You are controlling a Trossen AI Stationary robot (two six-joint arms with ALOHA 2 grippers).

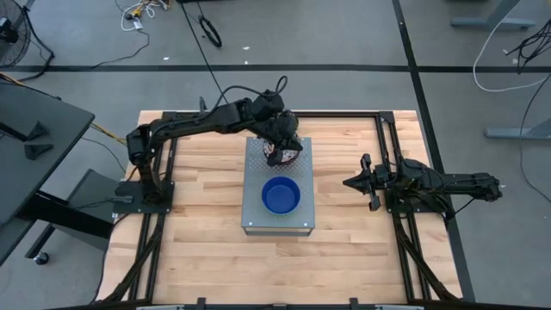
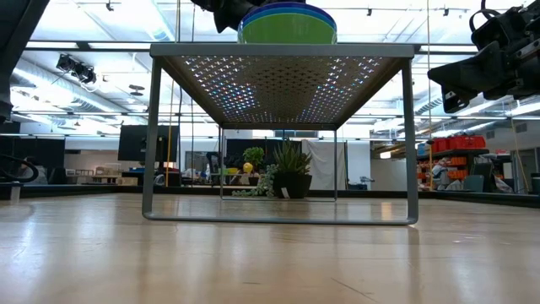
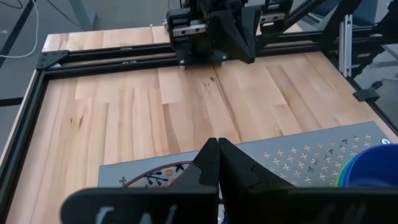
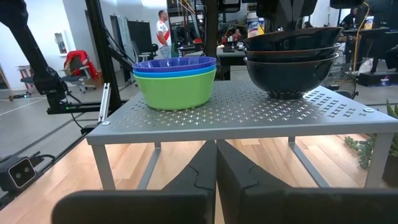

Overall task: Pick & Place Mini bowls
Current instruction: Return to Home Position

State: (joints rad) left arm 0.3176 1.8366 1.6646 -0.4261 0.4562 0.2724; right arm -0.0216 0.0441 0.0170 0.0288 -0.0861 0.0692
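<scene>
High view: the patterned white bowls (image 1: 291,158) are mostly hidden under the left gripper (image 1: 277,145) on the grey shelf (image 1: 256,217). The blue-topped stack (image 1: 281,195) is seen just beside them. Fingers of both grippers are pressed together. The right gripper (image 1: 351,182) is seen well apart from the shelf.

The table (image 1: 207,250) was pale wood planks, smooth with a soft sheen, framed by black metal rails (image 3: 112,58) along its edges. The shelf (image 4: 249,115) was matt grey perforated metal. The green bowl (image 4: 177,92) looked smooth, glossy plastic
</scene>
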